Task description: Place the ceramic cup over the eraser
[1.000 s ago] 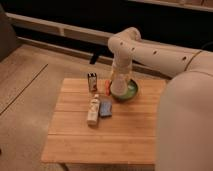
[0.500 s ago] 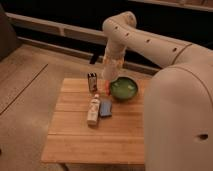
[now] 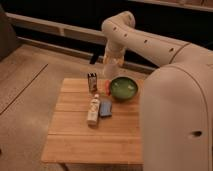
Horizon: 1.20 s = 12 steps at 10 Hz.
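Note:
The ceramic cup is a plain white tapered cup, held in the air over the back edge of the wooden table. It hangs between the dark box and the green bowl. My gripper reaches down from the white arm and is shut on the cup. The eraser, a flat blue block, lies on the table in front of and below the cup, beside a white bottle. The cup and the eraser are apart.
A white bottle with a yellowish label lies left of the eraser. A small dark upright box stands at the back left. A green bowl sits at the back right, with a small red-orange thing against its left side. The robot's white body fills the right.
The arm has swung left from above the green bowl and then risen, carrying the cup with it. Things on the table have not moved.

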Each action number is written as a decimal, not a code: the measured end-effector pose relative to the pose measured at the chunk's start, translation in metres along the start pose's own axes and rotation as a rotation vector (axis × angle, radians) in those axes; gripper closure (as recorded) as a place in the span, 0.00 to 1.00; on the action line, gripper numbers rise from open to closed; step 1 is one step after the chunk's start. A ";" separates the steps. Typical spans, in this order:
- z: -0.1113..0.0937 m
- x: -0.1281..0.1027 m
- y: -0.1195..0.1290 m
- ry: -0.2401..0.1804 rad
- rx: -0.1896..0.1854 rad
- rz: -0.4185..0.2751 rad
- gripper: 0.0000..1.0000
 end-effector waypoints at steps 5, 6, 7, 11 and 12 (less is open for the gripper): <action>0.006 -0.018 0.063 -0.048 -0.077 -0.165 1.00; 0.012 -0.017 0.070 -0.038 -0.090 -0.178 1.00; 0.023 -0.016 0.081 -0.014 -0.113 -0.195 1.00; 0.049 -0.014 0.096 0.051 -0.148 -0.221 1.00; 0.054 -0.013 0.098 0.066 -0.154 -0.221 1.00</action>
